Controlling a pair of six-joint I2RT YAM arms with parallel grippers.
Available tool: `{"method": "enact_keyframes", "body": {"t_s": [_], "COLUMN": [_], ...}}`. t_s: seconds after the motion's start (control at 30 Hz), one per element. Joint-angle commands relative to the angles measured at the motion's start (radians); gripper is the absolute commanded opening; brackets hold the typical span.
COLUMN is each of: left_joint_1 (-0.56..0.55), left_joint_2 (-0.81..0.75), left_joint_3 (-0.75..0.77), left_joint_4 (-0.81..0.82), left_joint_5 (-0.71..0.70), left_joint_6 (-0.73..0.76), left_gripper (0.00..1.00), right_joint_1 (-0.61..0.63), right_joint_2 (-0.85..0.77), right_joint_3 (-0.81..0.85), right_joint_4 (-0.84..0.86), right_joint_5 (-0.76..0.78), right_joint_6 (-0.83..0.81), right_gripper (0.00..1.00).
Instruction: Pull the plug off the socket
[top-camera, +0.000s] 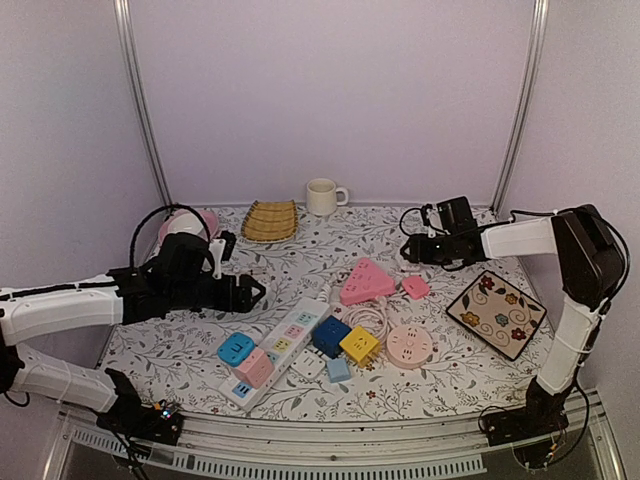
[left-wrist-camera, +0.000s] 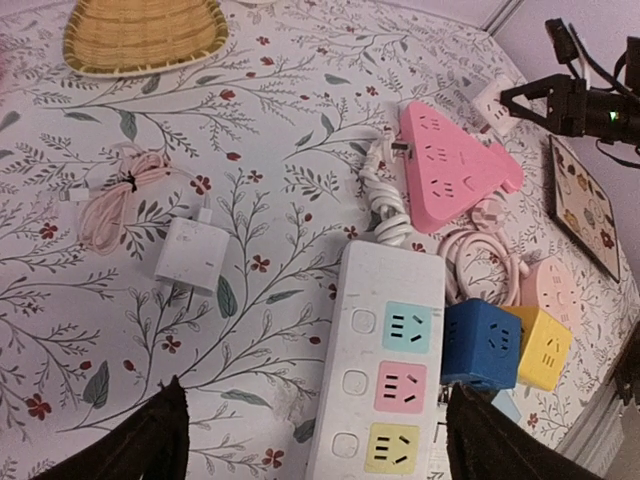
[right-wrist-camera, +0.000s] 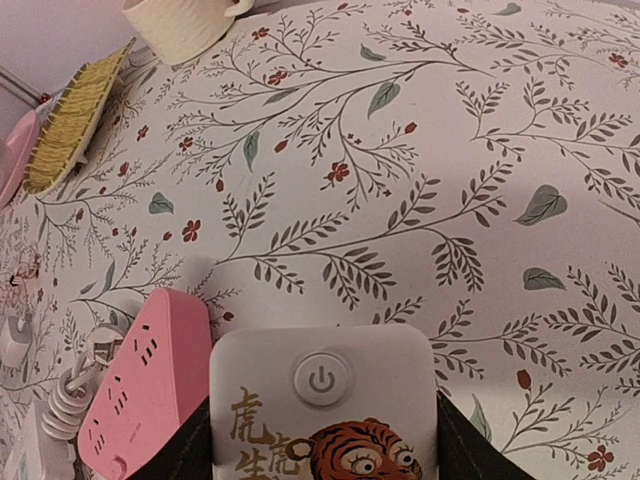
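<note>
The strip (top-camera: 285, 345) lies on the bench (top-camera: 455, 385) around 6 o'clock, slanting from 7 toward 1. It is a long white bar with pastel socket faces in teal, pink and yellow, each with a round button beside it. Two chunky plugs sit on its near end, touching each other: a blue plug (top-camera: 237, 348) and a pink plug (top-camera: 255, 367). A blue cube (top-camera: 330, 336) and a yellow cube (top-camera: 359, 345) sit side by side right against the strip's 3 o'clock edge. I cannot tell whether either is plugged into it.

The left gripper (top-camera: 258, 292) hangs at about 9 o'clock, near the strip's far end. Its jaws are spread wide and hold nothing. Seen from its wrist, the strip's far end lies ahead of the two fingers.

Over at 2 o'clock, well apart from the strip, the right gripper (top-camera: 410, 248) is clamped on a white adapter (right-wrist-camera: 320, 400). This is a rounded block with a power button on its face, above gold lettering and a tiger picture.

A pink triangle socket (top-camera: 366, 283) lies near the middle, at the strip's far end. A white charger (left-wrist-camera: 190, 255) and a coiled pink cable (left-wrist-camera: 110, 195) lie at 10 o'clock.
</note>
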Motion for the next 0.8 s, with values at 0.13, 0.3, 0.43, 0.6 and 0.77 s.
{"method": "enact_keyframes", "body": {"t_s": [0.13, 0.3, 0.43, 0.6, 0.77], "left_joint_1": [-0.074, -0.110, -0.157, -0.200, -0.212], "left_joint_2": [-0.110, -0.135, -0.179, -0.251, -0.313], "left_joint_3": [-0.020, -0.036, -0.054, -0.100, -0.139], "left_joint_4": [-0.045, -0.091, -0.133, -0.197, -0.287], "left_joint_5": [-0.004, -0.019, -0.041, -0.061, -0.091], "left_joint_6": [-0.078, -0.115, -0.167, -0.244, -0.321], "left_gripper": [0.91, 0.92, 0.92, 0.92, 0.92], "right_joint_1": [-0.103, -0.124, -0.140, -0.148, -0.148], "right_joint_2": [0.045, 0.064, 0.041, -0.004, -0.051], "right_joint_3": [-0.056, -0.075, -0.107, -0.151, -0.191], "right_joint_4": [0.175, 0.188, 0.191, 0.190, 0.182], "right_joint_5": [-0.200, -0.223, -0.214, -0.177, -0.127], "right_joint_6": [0.099, 0.115, 0.109, 0.100, 0.086], "right_gripper": [0.47, 0.58, 0.71, 0.89, 0.99]}}
